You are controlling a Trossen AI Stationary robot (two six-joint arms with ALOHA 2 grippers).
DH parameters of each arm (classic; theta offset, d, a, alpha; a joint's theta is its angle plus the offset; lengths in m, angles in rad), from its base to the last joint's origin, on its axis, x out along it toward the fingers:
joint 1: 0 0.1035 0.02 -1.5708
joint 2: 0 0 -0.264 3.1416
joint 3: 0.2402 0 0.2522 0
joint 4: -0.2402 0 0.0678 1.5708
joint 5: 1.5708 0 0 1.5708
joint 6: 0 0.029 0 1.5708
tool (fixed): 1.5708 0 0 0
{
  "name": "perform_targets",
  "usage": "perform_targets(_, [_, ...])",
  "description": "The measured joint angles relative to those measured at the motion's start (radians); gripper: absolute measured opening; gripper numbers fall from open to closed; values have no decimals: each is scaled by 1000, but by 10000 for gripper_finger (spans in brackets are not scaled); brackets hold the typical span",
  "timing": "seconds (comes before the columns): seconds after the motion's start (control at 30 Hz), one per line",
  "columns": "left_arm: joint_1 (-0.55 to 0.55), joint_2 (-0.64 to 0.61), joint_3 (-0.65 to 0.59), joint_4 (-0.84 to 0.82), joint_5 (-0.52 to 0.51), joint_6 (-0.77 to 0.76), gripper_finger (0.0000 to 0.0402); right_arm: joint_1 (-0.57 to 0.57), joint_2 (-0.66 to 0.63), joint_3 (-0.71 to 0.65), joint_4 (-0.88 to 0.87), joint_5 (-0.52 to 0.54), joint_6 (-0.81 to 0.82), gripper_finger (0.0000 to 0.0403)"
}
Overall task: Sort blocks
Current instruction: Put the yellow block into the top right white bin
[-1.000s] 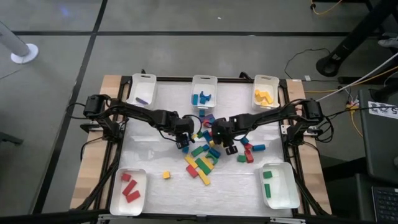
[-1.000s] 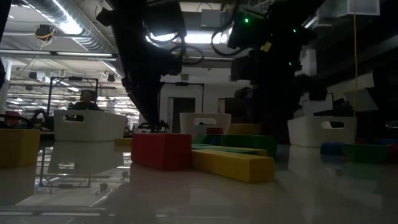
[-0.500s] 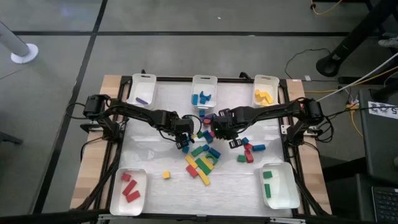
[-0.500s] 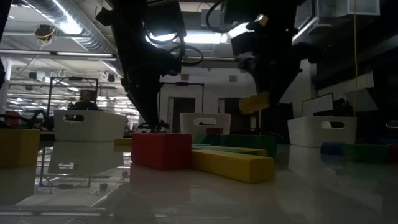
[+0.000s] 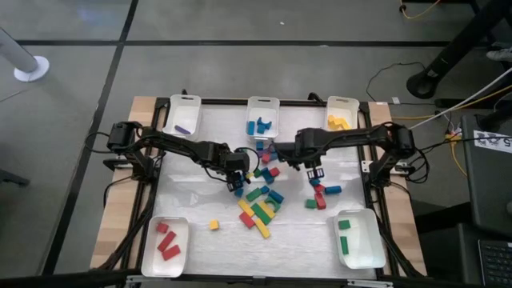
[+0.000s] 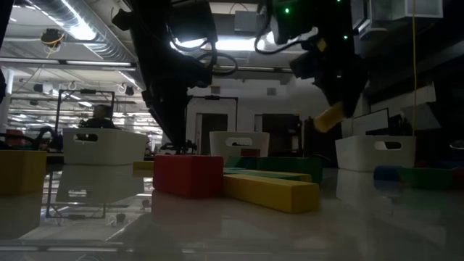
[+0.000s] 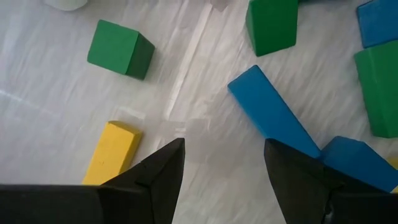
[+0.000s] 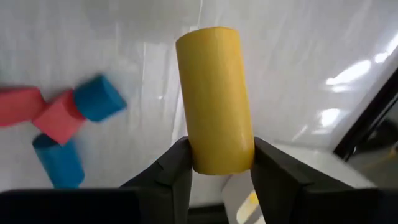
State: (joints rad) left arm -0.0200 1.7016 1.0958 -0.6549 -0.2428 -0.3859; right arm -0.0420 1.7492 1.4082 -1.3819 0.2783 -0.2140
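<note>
Right gripper (image 8: 214, 165), clamped on a yellow block (image 8: 214, 99) above red and blue blocks (image 8: 68, 109): smooth rounded sides risk slipping out mid-carry; left gripper (image 7: 224, 165) open.

Right gripper (image 5: 315, 170) with yellow block (image 8: 214, 99), now rightward.

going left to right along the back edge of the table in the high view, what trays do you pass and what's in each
tray with a purple block → tray with blue blocks → tray with yellow blocks
</note>
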Motion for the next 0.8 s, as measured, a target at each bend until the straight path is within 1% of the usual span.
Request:
perform_targets(0.27, [0, 0, 0, 19, 0, 0, 210, -131, -2, 0, -109, 16, 1, 145])
perform_targets(0.5, [0, 0, 0, 19, 0, -12, 210, -279, -2, 0, -146, 147, -38, 146])
perform_targets(0.8, [0, 0, 0, 19, 0, -14, 210, -533, -2, 0, -157, 243, -53, 146])
